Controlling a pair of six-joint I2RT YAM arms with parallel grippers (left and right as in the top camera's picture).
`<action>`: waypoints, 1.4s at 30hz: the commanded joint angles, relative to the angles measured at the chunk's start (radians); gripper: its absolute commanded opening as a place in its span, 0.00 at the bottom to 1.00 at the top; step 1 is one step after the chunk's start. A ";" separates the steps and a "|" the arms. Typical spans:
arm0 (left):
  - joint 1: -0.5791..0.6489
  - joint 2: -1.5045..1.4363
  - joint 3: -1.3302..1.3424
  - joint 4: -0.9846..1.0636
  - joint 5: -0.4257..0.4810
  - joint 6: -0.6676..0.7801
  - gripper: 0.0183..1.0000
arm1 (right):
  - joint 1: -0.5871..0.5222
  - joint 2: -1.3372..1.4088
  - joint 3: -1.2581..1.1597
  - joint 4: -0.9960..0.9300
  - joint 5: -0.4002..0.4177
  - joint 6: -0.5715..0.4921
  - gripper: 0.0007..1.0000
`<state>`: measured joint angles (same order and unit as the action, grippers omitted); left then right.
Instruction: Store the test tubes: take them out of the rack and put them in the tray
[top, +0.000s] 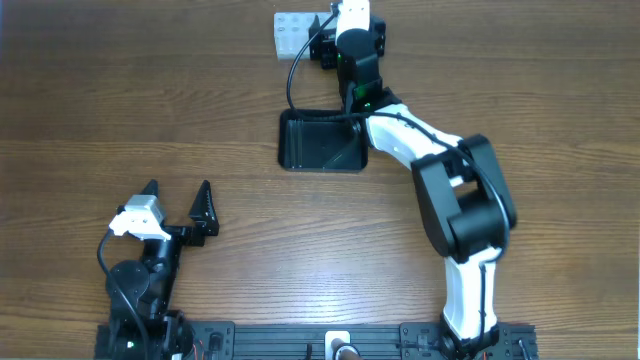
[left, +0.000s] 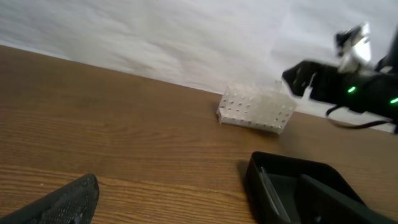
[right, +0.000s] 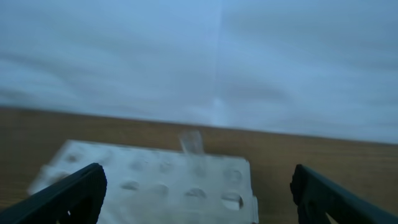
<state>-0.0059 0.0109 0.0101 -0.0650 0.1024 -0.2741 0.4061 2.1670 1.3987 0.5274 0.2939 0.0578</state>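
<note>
Evidently the picking-up step is in hand: the right gripper (right: 198, 177) hangs over the white rack (right: 155, 180) toward the far side of the table (top: 120, 80). Its fingers are spread wide with nothing between them. One clear test tube (right: 191, 142) stands upright in a hole of the rack ahead of it. The black tray (top: 310, 148) lies just beside the rack, on the side nearer the arms. The left gripper (top: 178, 197) rests well apart near its own base, fingers open and empty. The next move likely calls for bringing the right fingers to either side of the tube, lowering, then closing gently before lifting straight up.
</note>
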 joint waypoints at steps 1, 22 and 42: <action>0.004 -0.005 -0.004 -0.003 0.012 -0.007 1.00 | -0.017 0.074 0.116 0.011 0.048 -0.037 0.95; 0.004 -0.005 -0.004 -0.003 0.012 -0.007 1.00 | -0.048 0.212 0.279 -0.010 -0.049 -0.037 0.85; 0.004 -0.005 -0.004 -0.003 0.012 -0.007 1.00 | -0.038 0.224 0.279 -0.023 -0.106 -0.036 0.64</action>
<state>-0.0059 0.0109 0.0101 -0.0650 0.1020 -0.2741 0.3622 2.3779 1.6543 0.5018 0.2058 0.0189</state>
